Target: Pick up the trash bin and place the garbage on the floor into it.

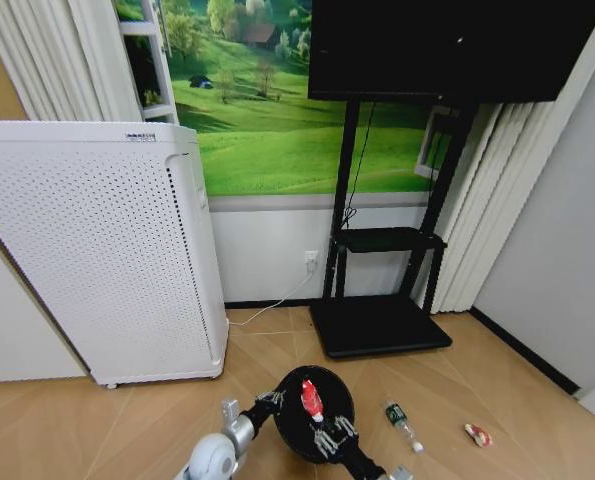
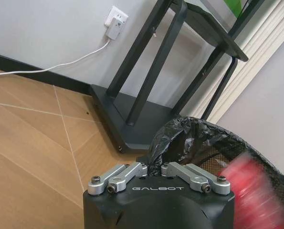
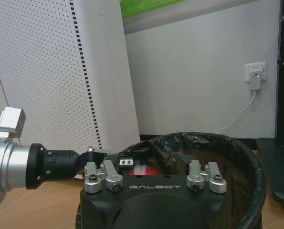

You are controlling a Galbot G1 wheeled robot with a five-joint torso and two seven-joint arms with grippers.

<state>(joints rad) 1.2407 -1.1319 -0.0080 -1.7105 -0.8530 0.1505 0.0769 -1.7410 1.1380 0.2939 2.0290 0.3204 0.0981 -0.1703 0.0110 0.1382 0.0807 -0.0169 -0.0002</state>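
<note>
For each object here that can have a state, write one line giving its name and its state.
Trash bin: upright, lined with a black bag, gripped at its rim by the left claw.
Red can: falling into the bin.
Right claw: open over the rim.
Bottle: lying on floor.
Wrapper: on floor.

I see a round black trash bin (image 3: 237, 167) lined with a crinkly, shiny plastic bag. The floor (image 1: 97, 420) looks like smooth wood. The tall white box (image 1: 97, 250) has dotted, matt plastic.
</note>
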